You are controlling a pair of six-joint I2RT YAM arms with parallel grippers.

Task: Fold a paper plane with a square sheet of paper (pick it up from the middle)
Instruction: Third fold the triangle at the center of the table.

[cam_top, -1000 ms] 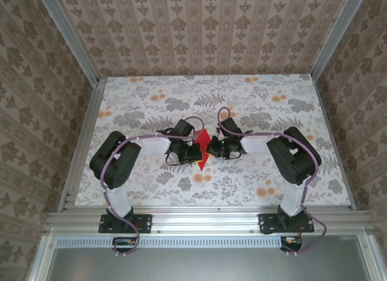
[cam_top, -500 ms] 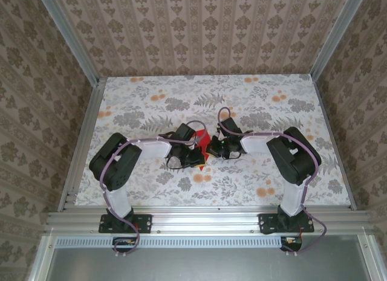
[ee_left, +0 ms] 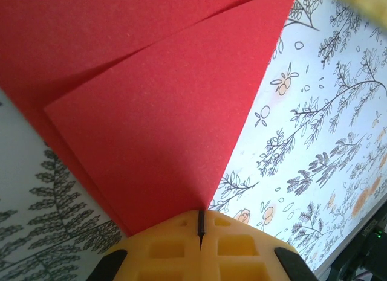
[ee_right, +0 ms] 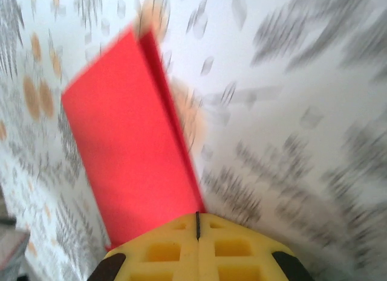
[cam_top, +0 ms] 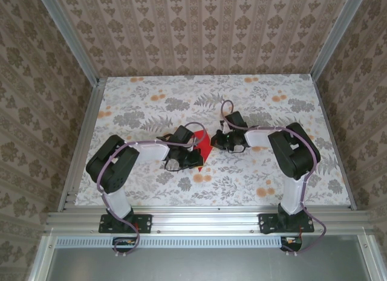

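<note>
The folded square sheet of paper (cam_top: 204,146) sat mid-frame, long axis running up-down, with the left jaws clamped shut on its lower-left corner and the right jaws sliding shut along its right edge.

Bright, even light falls from above, leaving only soft shadows on the surface (cam_top: 151,87). The left wrist view is sharp, its pale background nearly glaring. Motion blur smears the right wrist view, softening the red paper (ee_right: 133,148).

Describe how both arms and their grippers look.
Left arm and right arm: black joint housings, white links, lilac cable looped alongside. Left gripper and right gripper: yellow pads with square recesses, black bodies.
</note>
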